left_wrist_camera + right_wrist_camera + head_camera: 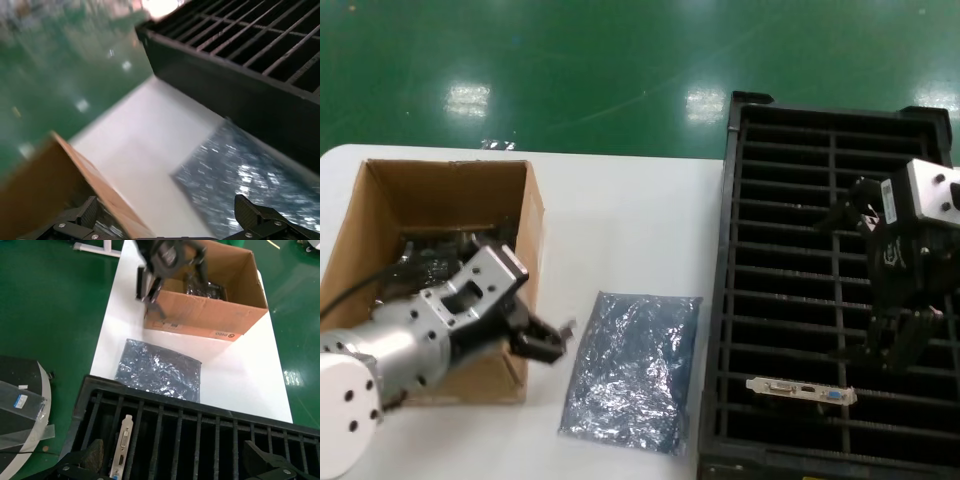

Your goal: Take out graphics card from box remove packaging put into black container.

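In the near part of the black container [732, 300] we see the graphics card [801, 390] slotted on edge, bracket up, with our right gripper [898, 340] hovering just above and beyond it, fingers spread and empty. The packaging [632, 370] lies flat on the white table [620, 210] between container and box [380, 190]. Our left gripper [545, 340] straddles the box's right wall, fingers spread, holding nothing.

box [440, 210] left, packaging [632, 372] between, graphics card [801, 391] in black container [730, 260] right
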